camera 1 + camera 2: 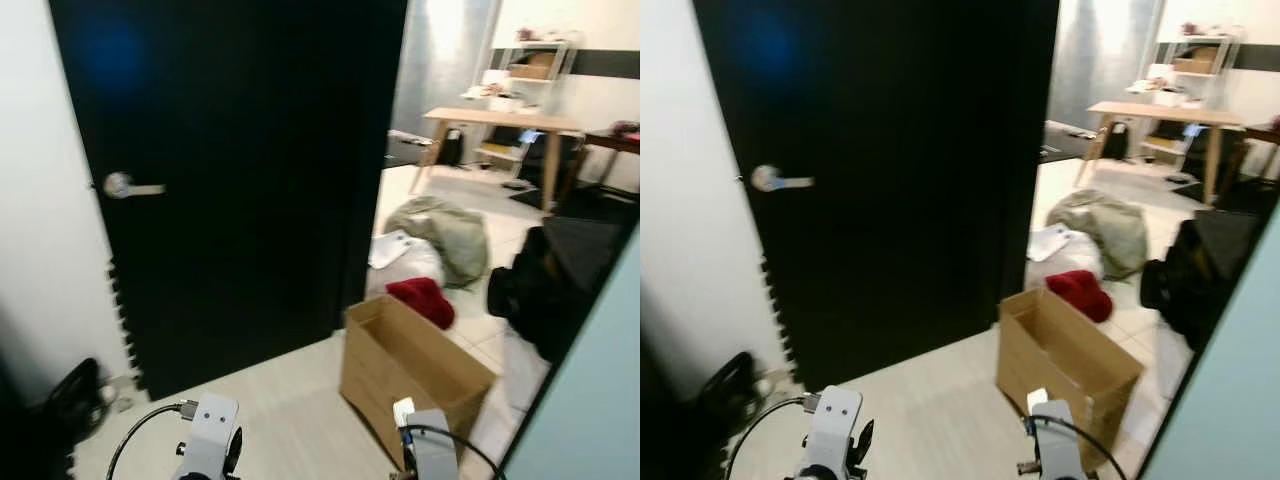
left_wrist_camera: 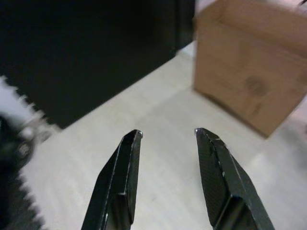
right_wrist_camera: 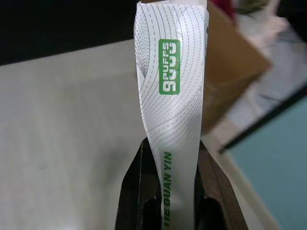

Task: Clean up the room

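Note:
An open brown cardboard box (image 1: pixel 410 370) stands on the pale floor just past a black door. My right gripper (image 3: pixel 171 148) is shut on a white packet with green print (image 3: pixel 171 91), held upright above the floor near the box's near side; the packet's top (image 1: pixel 403 410) pokes up above my right wrist. My left gripper (image 2: pixel 167 135) is open with nothing between its fingers, hovering over bare floor with the box (image 2: pixel 252 62) ahead of it. A red cloth (image 1: pixel 424 298), a grey-green bundle (image 1: pixel 450 232) and white items (image 1: pixel 395 250) lie on the tiles beyond the box.
The black door (image 1: pixel 240 170) with a silver handle (image 1: pixel 125 186) fills the left. A dark bag (image 1: pixel 555 275) sits at the right by a teal wall edge (image 1: pixel 590 390). A wooden table (image 1: pixel 500 125) and shelf (image 1: pixel 535 60) stand far back. A black object (image 1: pixel 75 395) lies lower left.

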Tool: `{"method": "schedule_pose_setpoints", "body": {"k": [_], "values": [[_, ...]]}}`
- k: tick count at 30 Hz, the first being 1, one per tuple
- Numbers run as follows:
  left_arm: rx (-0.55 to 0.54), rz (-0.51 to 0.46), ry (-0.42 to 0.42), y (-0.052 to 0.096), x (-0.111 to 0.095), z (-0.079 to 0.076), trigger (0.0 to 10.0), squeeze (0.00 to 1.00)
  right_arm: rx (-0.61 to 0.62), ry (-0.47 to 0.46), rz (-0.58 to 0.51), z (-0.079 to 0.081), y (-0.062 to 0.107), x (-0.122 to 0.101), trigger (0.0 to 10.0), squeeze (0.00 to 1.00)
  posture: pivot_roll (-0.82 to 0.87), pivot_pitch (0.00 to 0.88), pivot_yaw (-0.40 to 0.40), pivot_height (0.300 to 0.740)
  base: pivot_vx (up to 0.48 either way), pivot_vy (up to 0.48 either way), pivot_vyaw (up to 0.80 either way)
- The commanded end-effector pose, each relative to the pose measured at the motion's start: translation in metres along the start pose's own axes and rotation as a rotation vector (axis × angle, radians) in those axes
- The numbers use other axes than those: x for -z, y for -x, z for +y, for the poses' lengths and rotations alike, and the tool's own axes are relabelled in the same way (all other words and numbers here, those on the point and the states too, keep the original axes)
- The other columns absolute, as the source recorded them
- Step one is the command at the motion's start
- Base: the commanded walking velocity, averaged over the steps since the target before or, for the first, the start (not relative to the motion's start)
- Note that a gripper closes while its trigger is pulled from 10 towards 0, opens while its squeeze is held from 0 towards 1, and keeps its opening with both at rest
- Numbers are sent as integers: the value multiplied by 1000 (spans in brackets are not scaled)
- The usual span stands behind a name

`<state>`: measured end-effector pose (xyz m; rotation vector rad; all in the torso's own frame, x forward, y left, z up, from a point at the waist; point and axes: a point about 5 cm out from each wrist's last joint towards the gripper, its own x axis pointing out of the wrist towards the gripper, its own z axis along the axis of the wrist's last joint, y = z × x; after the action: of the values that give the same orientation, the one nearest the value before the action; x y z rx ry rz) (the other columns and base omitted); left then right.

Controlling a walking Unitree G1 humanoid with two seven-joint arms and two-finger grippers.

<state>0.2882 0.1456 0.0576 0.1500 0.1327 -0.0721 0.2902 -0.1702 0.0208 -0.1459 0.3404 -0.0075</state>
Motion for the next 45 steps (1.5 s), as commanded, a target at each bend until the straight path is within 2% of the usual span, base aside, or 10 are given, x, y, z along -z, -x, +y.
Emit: {"method": "schedule_pose_setpoints", "body": {"k": [1, 4, 13, 45], "values": [[-12, 31, 4, 2, 7, 4, 10000, 0, -12, -4, 25, 4, 1, 5, 10000, 0, 18, 85, -26, 740, 0, 0, -631], [-8, 28, 7, 2, 6, 4, 10000, 0, -31, 32, 35, 6, 1, 6, 10000, 0, 21, 84, -27, 740, 0, 0, -210], [-7, 12, 11, 2, 4, 5, 10000, 0, -36, 33, 33, 8, 1, 6, 10000, 0, 21, 84, -30, 740, 0, 0, 0], [1, -13, -2, 4, 1, 7, 10000, 0, -40, 31, 19, 11, 0, 4, 10000, 0, 33, 94, -29, 740, 345, 0, 0]]}}
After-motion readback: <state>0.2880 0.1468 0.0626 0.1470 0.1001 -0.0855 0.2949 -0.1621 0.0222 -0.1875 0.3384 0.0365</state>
